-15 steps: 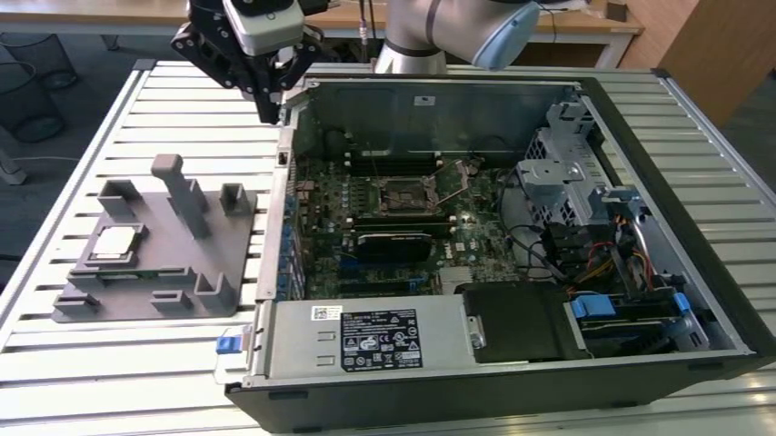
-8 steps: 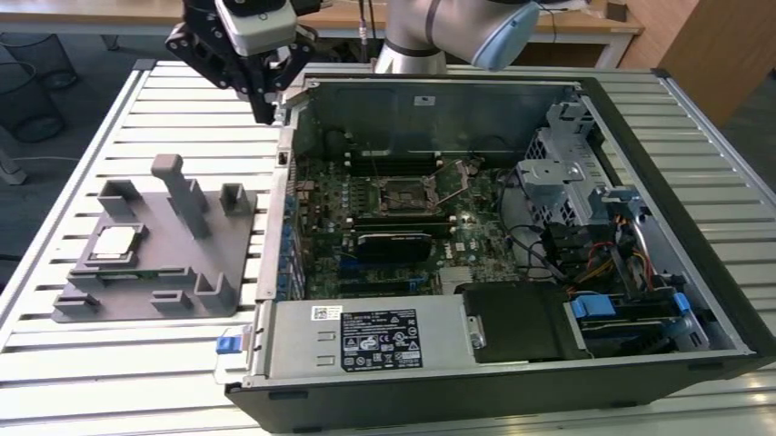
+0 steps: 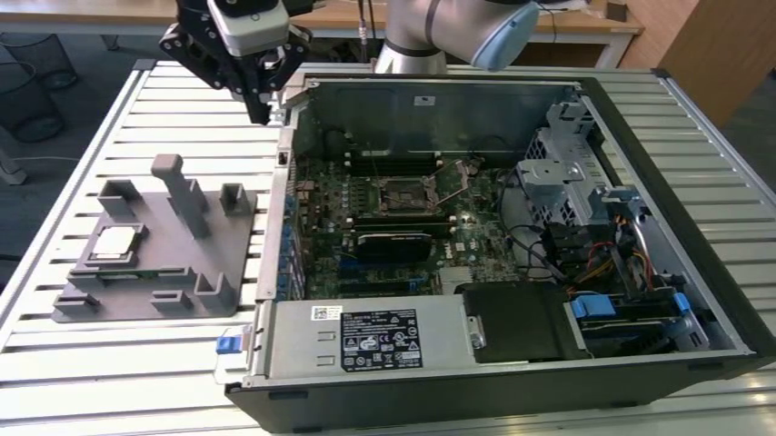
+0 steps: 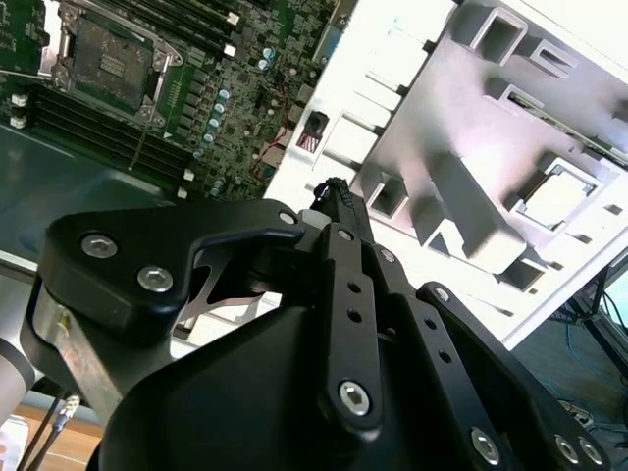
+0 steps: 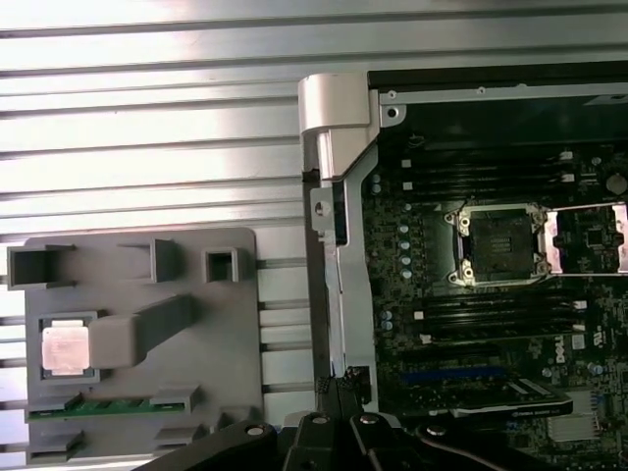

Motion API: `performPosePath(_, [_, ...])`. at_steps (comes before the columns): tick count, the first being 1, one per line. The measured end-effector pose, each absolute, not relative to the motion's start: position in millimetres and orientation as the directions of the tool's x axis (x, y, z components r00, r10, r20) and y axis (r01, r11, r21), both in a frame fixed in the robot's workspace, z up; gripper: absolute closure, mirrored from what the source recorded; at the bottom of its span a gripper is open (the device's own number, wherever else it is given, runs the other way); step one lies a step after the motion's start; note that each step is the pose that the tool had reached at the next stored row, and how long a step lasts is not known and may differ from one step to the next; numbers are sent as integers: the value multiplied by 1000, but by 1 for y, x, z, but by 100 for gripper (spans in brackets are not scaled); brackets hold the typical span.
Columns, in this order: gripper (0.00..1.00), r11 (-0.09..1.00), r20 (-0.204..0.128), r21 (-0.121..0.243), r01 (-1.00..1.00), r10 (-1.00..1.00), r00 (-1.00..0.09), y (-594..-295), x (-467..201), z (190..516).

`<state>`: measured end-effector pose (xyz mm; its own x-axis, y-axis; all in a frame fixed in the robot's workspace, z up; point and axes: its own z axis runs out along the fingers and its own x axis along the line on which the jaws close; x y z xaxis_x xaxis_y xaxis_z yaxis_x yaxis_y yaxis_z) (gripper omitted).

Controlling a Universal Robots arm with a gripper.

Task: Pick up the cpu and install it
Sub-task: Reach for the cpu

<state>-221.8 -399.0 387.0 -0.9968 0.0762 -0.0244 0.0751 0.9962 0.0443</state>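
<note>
Exterior view shows the cpu [image 3: 115,241] lying in its tray [image 3: 134,292], left of the case [image 3: 485,401], and the socket [image 3: 401,193] is empty. The gripper [image 3: 258,116] hovers at the case's far left corner, pressed together on nothing.

The cpu [image 3: 115,241] has a silvery-white top with a thin darker rim, lying in a matte grey holder [image 3: 182,295] at nine o'clock from the black computer case [image 3: 485,404], on a table [image 3: 122,381] striped in pale silver slats and dark gaps. Inside, the motherboard [image 3: 401,218] is dark green speckled with silver, its socket [image 3: 401,193] black in a bright metal frame. The gripper [image 3: 258,116] is black, the arm [image 3: 419,27] pale grey with a light-blue cap, and a blue tab [image 3: 231,344] marks the case's seven o'clock corner.
</note>
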Motion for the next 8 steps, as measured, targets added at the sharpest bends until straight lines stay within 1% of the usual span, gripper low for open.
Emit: performPosePath(8, [88, 996, -24, 44, 75, 76, -997, -399, -228, 386])
